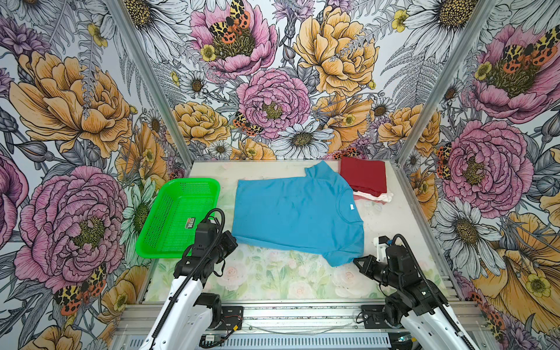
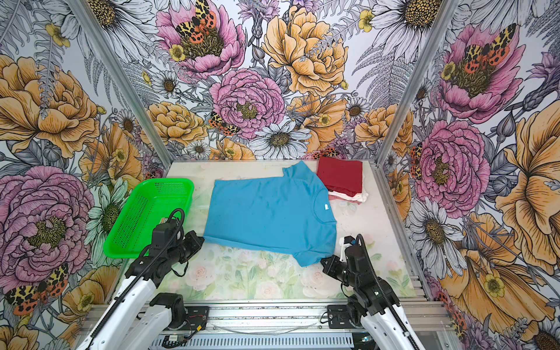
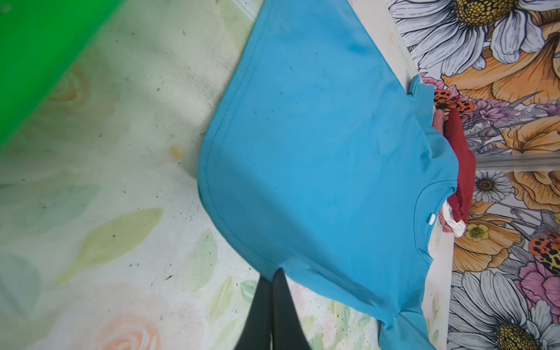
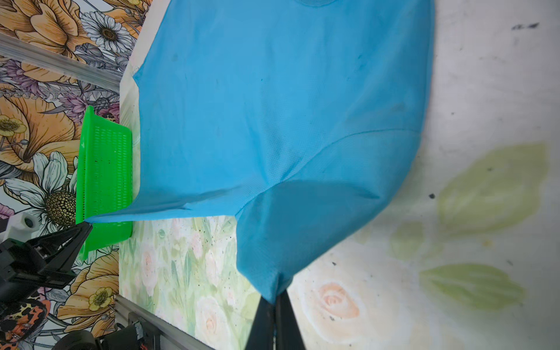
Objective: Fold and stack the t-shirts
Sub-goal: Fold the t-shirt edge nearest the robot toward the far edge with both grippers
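The soft, limp sky-blue short-sleeved cloth t-shirt [image 1: 294, 218] lies flat mid-way across the table [image 1: 272, 278], left claw [image 1: 235, 241] clamped on its near hem corner, right claw [image 1: 355, 260] on its near sleeve tip: likely light, best held at such corners.

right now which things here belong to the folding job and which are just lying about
Job:
- blue tee, pinched by left gripper and right gripper
- red tee, folded, on top of pale tees

Lying about:
- green basket
- label inside it
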